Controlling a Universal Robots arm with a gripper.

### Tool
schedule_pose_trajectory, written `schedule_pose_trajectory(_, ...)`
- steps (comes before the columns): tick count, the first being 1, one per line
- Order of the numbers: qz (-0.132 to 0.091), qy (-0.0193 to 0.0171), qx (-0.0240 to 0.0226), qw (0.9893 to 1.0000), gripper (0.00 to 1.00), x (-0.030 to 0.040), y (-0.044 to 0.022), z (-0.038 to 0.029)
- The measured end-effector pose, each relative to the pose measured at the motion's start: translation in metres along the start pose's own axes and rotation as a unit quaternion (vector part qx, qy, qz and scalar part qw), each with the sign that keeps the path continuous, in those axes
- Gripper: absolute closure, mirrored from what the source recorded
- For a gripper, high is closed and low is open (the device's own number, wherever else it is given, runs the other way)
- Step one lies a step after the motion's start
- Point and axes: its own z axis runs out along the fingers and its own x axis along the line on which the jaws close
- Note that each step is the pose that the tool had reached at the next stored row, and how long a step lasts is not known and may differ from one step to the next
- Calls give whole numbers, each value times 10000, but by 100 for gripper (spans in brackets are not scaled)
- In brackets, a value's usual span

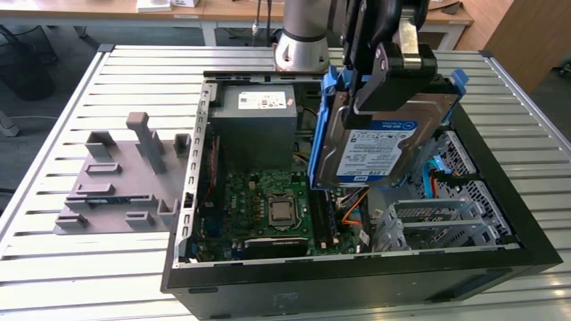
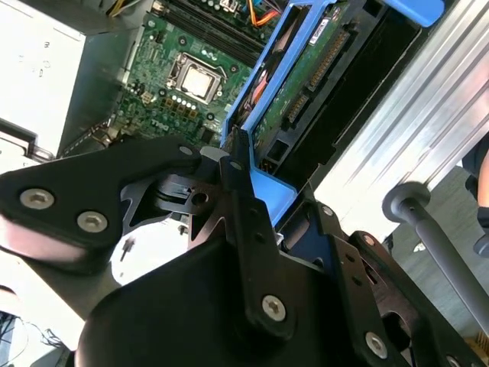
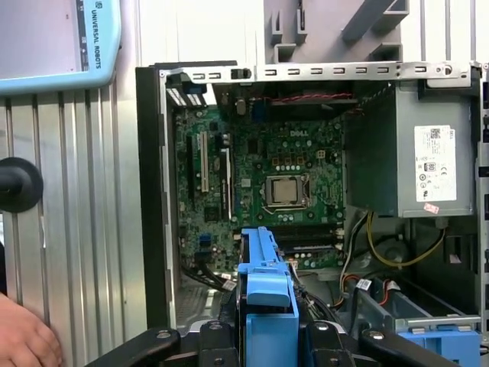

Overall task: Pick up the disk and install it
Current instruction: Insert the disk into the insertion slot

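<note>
The disk [image 1: 370, 152], silver with a blue-and-white label and a blue bracket, hangs tilted on edge above the open computer case [image 1: 357, 274]. My gripper [image 1: 386, 90] is shut on its upper end, with the arm coming down from the far side. In the second wrist view the black fingers [image 2: 238, 200] clamp the blue bracket [image 2: 269, 195], and the disk's green circuit side [image 2: 306, 80] faces the camera. The first wrist view has the bracket's edge [image 3: 267, 306] over the case's near part. The grey drive cage [image 1: 446, 215] sits below the disk, toward the exterior view's right.
Inside the case lie the motherboard [image 1: 272, 207] and the grey power-supply box [image 1: 254, 120]. A grey moulded fixture [image 1: 120, 177] lies on the slatted table [image 1: 107, 281] at the exterior view's left. A person's hand [image 3: 23, 342] rests on the table beside the case.
</note>
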Motion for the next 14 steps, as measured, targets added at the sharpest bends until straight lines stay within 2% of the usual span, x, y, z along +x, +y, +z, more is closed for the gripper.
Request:
schedule_pose_trajectory(4, 1, 0, -1, 10000, 64, 6, -80, 4)
schedule_pose_trajectory(10, 1, 0, -2, 10000, 64, 16, -85, 4)
schedule_pose_trajectory(14, 2, -1, -2, 10000, 64, 85, -91, 11)
